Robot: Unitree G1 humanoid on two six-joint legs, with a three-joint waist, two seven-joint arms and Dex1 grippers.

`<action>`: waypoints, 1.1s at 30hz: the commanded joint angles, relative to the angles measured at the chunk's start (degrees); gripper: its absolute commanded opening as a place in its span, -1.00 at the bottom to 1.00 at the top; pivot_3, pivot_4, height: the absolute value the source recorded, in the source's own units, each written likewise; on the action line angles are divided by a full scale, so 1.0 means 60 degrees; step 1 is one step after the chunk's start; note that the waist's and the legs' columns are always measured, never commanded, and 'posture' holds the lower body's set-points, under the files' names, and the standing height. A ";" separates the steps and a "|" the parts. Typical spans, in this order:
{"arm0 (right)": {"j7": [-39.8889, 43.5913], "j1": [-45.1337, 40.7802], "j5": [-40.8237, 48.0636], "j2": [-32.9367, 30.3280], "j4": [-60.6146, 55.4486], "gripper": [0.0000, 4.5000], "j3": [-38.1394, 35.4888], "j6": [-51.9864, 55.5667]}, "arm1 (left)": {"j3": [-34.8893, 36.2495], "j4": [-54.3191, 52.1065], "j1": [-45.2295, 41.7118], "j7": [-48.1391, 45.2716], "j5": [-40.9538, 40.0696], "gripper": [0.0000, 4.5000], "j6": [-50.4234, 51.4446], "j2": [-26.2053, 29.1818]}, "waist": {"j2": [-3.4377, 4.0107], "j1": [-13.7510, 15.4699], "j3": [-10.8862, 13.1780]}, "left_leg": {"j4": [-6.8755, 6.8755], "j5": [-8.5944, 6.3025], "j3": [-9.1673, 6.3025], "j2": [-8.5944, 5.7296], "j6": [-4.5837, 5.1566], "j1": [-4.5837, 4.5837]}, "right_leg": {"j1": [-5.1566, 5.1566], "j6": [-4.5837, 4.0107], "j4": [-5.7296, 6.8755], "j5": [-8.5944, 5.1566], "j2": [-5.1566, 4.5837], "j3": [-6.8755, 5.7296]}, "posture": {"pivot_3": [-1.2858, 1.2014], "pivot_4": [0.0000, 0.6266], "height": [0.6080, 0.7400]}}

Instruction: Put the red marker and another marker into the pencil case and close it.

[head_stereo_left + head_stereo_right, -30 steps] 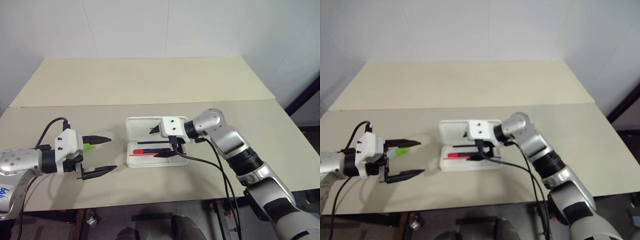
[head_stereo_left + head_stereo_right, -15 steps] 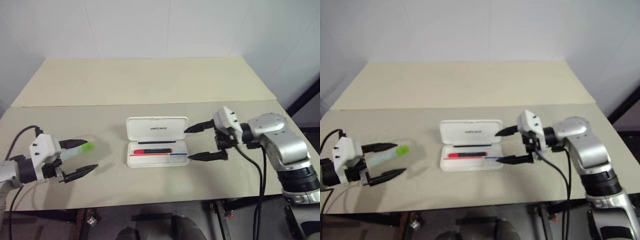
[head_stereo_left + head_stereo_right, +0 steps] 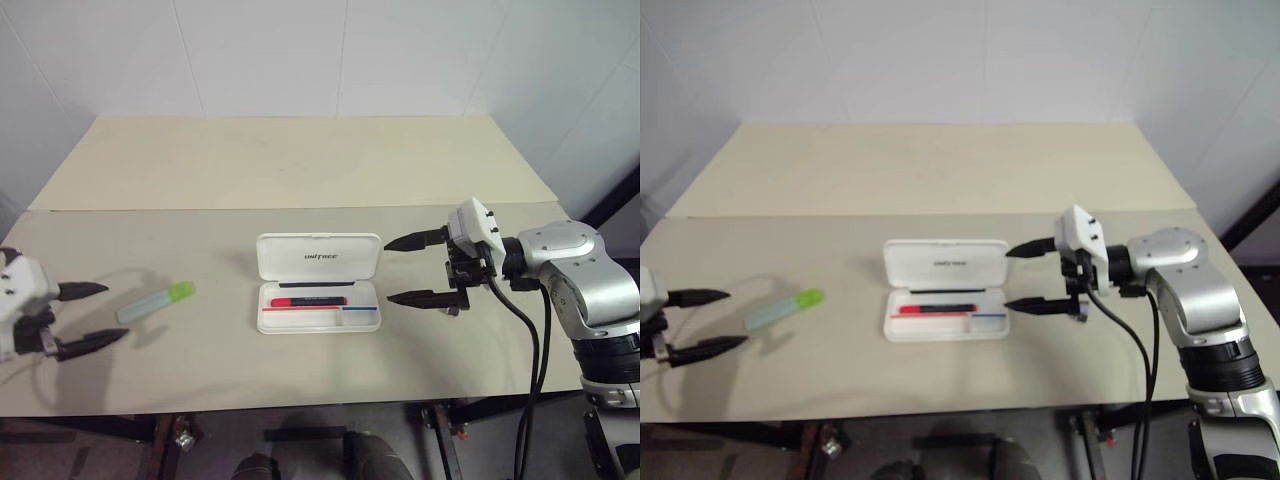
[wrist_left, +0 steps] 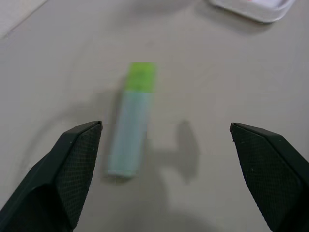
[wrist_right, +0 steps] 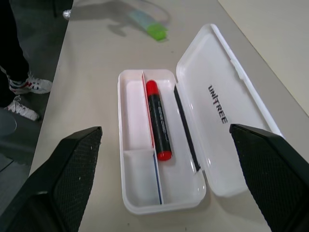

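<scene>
The white pencil case (image 3: 266, 318) lies open at the table's middle, with its lid (image 3: 318, 257) folded back. The red marker (image 3: 310, 300) rests inside the tray, also in the right wrist view (image 5: 158, 121). The other marker (image 3: 155, 302), pale with a lime-green cap, lies loose on the table left of the case. My left gripper (image 3: 117, 312) hovers open at the far left, a little short of that marker (image 4: 131, 121). My right gripper (image 3: 387, 270) hangs open just right of the case, pointing at it and holding nothing.
A seam (image 3: 150, 210) divides the near table from the far one. The table's front edge (image 3: 300, 408) runs close below the case. Black cables (image 3: 530, 340) hang from my right arm. A person's shoes (image 5: 24, 96) stand on the floor beyond the table edge.
My left gripper has drawn back to the left, leaving the green-capped marker lying free on the table. My right gripper has pulled away from over the case to its right side.
</scene>
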 commanded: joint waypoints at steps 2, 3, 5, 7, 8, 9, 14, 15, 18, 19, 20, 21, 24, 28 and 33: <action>-0.0406 0.0056 0.0285 -0.0027 -0.0669 0.99 -0.0148 0.0300 | -0.0928 0.1592 -0.1066 -0.0710 0.0449 1.00 -0.0660 0.0333 | 0.0002 0.0011 0.0001 | -0.0011 -0.0005 0.0006 0.0002 -0.0005 -0.0002 | -0.0003 0.0007 -0.0005 0.0003 0.0001 -0.0001 | 0.03 -0.52 1.00; -0.0538 0.0102 0.0333 -0.0017 -0.0803 0.99 -0.0168 0.0433 | -0.1251 0.1981 -0.1421 -0.0858 0.0594 1.00 -0.0821 0.0325 | 0.0002 0.0012 0.0001 | -0.0022 -0.0005 0.0010 0.0001 -0.0006 -0.0003 | -0.0005 0.0007 -0.0007 0.0003 0.0002 -0.0003 | 0.03 -0.52 1.00; -0.0727 0.0159 0.0433 -0.0022 -0.1031 0.99 -0.0209 0.0644 | -0.1814 0.2611 -0.2076 -0.1033 0.0875 1.00 -0.1152 0.0244 | 0.0001 0.0010 0.0001 | -0.0035 -0.0005 0.0011 0.0006 -0.0006 -0.0012 | -0.0015 0.0008 0.0009 0.0004 0.0010 -0.0008 | 0.03 -0.52 1.00; -0.0902 0.0190 0.0522 -0.0028 -0.1205 0.99 -0.0244 0.0817 | -0.2289 0.3063 -0.2671 -0.1175 0.1053 1.00 -0.1302 0.0093 | 0.0000 0.0021 0.0000 | -0.0039 -0.0005 0.0010 0.0008 -0.0006 -0.0018 | -0.0020 0.0009 0.0017 0.0003 0.0013 -0.0011 | 0.03 -0.52 1.00; -0.0990 0.0202 0.0561 -0.0029 -0.1277 0.99 -0.0250 0.0890 | -0.2503 0.3272 -0.2935 -0.1200 0.1143 1.00 -0.1358 0.0011 | 0.0001 0.0040 0.0000 | -0.0039 -0.0005 0.0011 0.0009 -0.0006 -0.0021 | -0.0021 0.0009 0.0015 0.0003 0.0013 -0.0011 | 0.03 -0.52 1.00; -0.1073 0.0213 0.0600 -0.0034 -0.1345 0.99 -0.0262 0.0963 | -0.2698 0.3461 -0.3157 -0.1257 0.1237 1.00 -0.1448 -0.0061 | 0.0000 0.0051 0.0000 | -0.0038 -0.0005 0.0013 0.0009 -0.0005 -0.0021 | -0.0021 0.0010 0.0015 0.0003 0.0013 -0.0011 | 0.03 -0.52 1.00; -0.1417 0.0311 0.0802 -0.0047 -0.1668 0.99 -0.0322 0.1245 | -0.3466 0.4632 -0.4381 -0.1221 0.1787 1.00 -0.1966 -0.0505 | -0.0001 0.0168 0.0000 | -0.0026 -0.0005 0.0017 0.0007 -0.0005 -0.0020 | -0.0020 0.0013 0.0021 0.0004 0.0013 -0.0010 | 0.03 -0.52 1.00; -0.1475 0.0337 0.0844 -0.0053 -0.1728 0.99 -0.0335 0.1289 | -0.3575 0.4844 -0.4560 -0.1218 0.1875 1.00 -0.2047 -0.0582 | -0.0003 0.0183 -0.0002 | -0.0017 -0.0005 0.0015 0.0008 -0.0005 -0.0021 | -0.0021 0.0013 0.0022 0.0005 0.0017 -0.0012 | 0.03 -0.52 1.00; -0.1638 0.0390 0.0980 -0.0074 -0.1874 0.99 -0.0365 0.1395 | -0.3969 0.5471 -0.4983 -0.1170 0.2228 1.00 -0.2379 -0.0843 | -0.0003 0.0192 -0.0002 | 0.0002 -0.0005 0.0014 0.0008 -0.0005 -0.0023 | -0.0018 0.0015 0.0026 0.0006 0.0015 -0.0012 | 0.03 -0.52 1.00; -0.1695 0.0414 0.1024 -0.0084 -0.1926 0.99 -0.0393 0.1431 | -0.4068 0.5625 -0.5071 -0.1109 0.2345 1.00 -0.2433 -0.0927 | -0.0004 0.0193 -0.0002 | 0.0008 -0.0006 0.0015 0.0008 -0.0004 -0.0024 | -0.0018 0.0015 0.0026 0.0006 0.0014 -0.0011 | 0.03 -0.52 1.00; -0.1752 0.0434 0.1081 -0.0090 -0.1976 0.99 -0.0422 0.1488 | -0.4134 0.5761 -0.5153 -0.1078 0.2415 1.00 -0.2454 -0.0996 | -0.0004 0.0190 -0.0002 | 0.0011 -0.0006 0.0015 0.0007 -0.0004 -0.0023 | -0.0015 0.0016 0.0028 0.0007 0.0014 -0.0011 | 0.03 -0.52 1.00; -0.1811 0.0451 0.1119 -0.0096 -0.2009 0.99 -0.0439 0.1516 | -0.4174 0.5867 -0.5224 -0.1001 0.2486 1.00 -0.2493 -0.1042 | -0.0006 0.0186 -0.0003 | 0.0016 -0.0006 0.0014 0.0007 -0.0004 -0.0024 | -0.0015 0.0018 0.0028 0.0007 0.0014 -0.0011 | 0.03 -0.52 1.00; -0.1958 0.0514 0.1274 -0.0127 -0.2133 0.99 -0.0493 0.1608 | -0.4306 0.6117 -0.5349 -0.0821 0.2709 1.00 -0.2546 -0.1127 | -0.0011 0.0194 -0.0007 | 0.0021 -0.0006 0.0011 0.0008 -0.0004 -0.0023 | -0.0016 0.0018 0.0032 0.0008 0.0015 -0.0010 | 0.03 -0.52 1.00; -0.2095 0.0588 0.1407 -0.0156 -0.2246 1.00 -0.0522 0.1650 | -0.4414 0.6148 -0.5316 -0.0666 0.2880 0.83 -0.2591 -0.1197 | -0.0011 0.0197 -0.0007 | 0.0023 -0.0006 0.0008 0.0009 -0.0004 -0.0019 | -0.0015 0.0018 0.0032 0.0008 0.0014 -0.0010 | 0.03 -0.52 1.00; -0.2218 0.0553 0.1509 -0.0150 -0.2259 1.00 -0.0509 0.1646 | -0.4425 0.6023 -0.5202 -0.0599 0.2865 0.16 -0.2546 -0.1207 | -0.0011 0.0194 -0.0007 | 0.0023 -0.0005 0.0009 0.0009 -0.0004 -0.0017 | -0.0015 0.0018 0.0037 0.0008 0.0014 -0.0009 | 0.03 -0.52 1.00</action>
